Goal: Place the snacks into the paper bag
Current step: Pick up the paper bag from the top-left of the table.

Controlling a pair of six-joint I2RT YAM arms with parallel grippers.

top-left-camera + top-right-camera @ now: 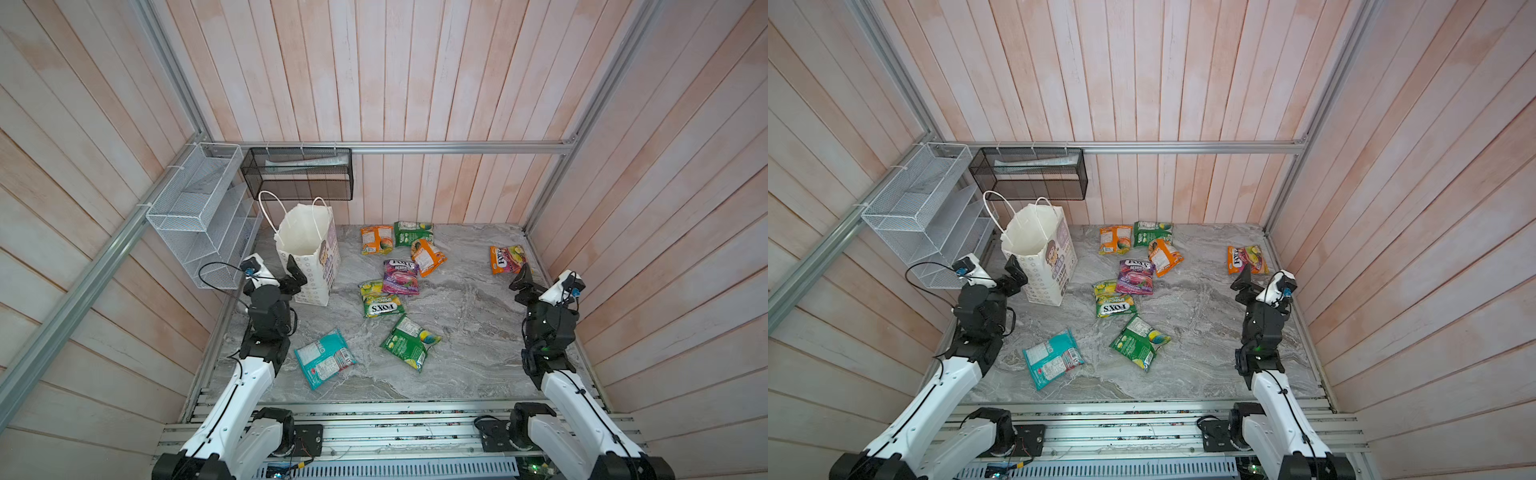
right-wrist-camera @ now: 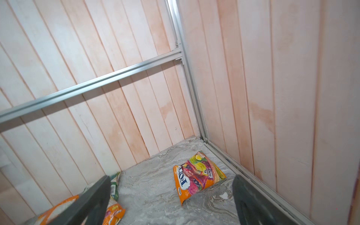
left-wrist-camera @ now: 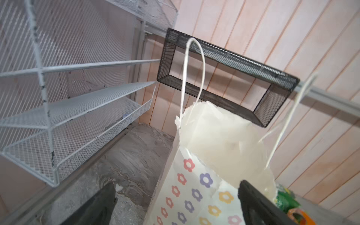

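Lettering "FOX'S" marks several glossy snacks (image 1: 401, 277), orange, green, purple and teal, scattered flat on the marble table (image 1: 469, 332). The white, flower-printed paper bag (image 1: 309, 249) stands open just beside the left gripper (image 1: 294, 277). It and the right gripper (image 1: 523, 280) gape wide, holding nothing.

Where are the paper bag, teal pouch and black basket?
paper bag (image 1: 314, 291): in a top view, outer wall.
teal pouch (image 1: 325, 358): in a top view, its middle.
black basket (image 1: 297, 189): in a top view, front mesh.
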